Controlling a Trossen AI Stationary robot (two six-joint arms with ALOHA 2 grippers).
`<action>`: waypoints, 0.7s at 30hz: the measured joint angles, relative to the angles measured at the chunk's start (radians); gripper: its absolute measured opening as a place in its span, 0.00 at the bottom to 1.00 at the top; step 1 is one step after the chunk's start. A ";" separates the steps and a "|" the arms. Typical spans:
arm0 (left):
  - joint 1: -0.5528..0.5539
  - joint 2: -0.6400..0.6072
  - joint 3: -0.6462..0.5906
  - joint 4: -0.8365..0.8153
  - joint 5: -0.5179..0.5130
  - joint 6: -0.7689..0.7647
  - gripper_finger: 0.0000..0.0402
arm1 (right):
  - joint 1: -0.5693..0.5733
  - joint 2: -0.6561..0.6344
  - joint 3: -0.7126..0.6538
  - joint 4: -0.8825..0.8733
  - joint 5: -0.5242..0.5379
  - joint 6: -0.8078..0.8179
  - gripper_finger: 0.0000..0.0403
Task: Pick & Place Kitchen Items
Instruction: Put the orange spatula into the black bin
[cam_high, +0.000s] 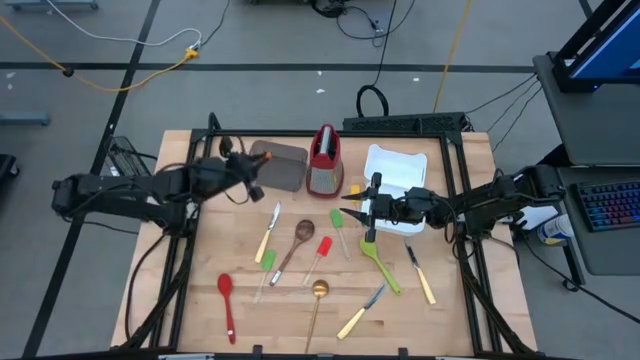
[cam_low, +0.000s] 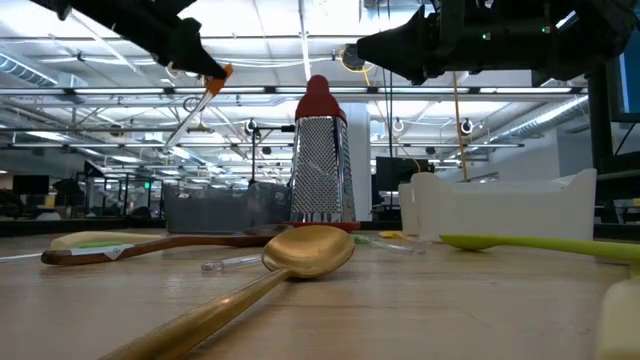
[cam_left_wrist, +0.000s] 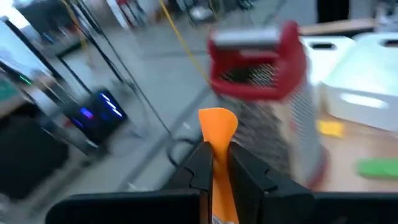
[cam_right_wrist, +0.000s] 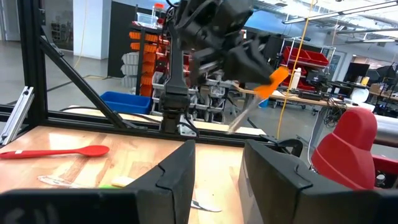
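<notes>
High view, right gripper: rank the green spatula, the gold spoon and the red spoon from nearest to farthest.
From the right gripper, over the table's right half:
1. green spatula, just left of it.
2. gold spoon, toward the front edge, centre.
3. red spoon, front left.

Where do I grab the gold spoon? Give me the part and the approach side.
Grip the gold spoon at mid-handle, straight from above, fingers closing across the thin handle. It lies flat on the table, bowl toward the grater, handle toward the near edge, with bare wood either side. The open right gripper is free.
</notes>
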 joint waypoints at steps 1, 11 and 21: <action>0.022 0.000 0.000 0.026 0.020 0.042 0.07 | 0.000 0.000 0.000 0.000 0.000 0.000 0.33; 0.228 0.172 0.000 0.136 0.328 0.225 0.08 | 0.000 0.000 0.000 0.000 0.000 0.000 0.33; 0.356 0.494 0.000 0.221 0.321 0.437 0.08 | 0.000 0.000 0.000 -0.001 0.000 0.000 0.33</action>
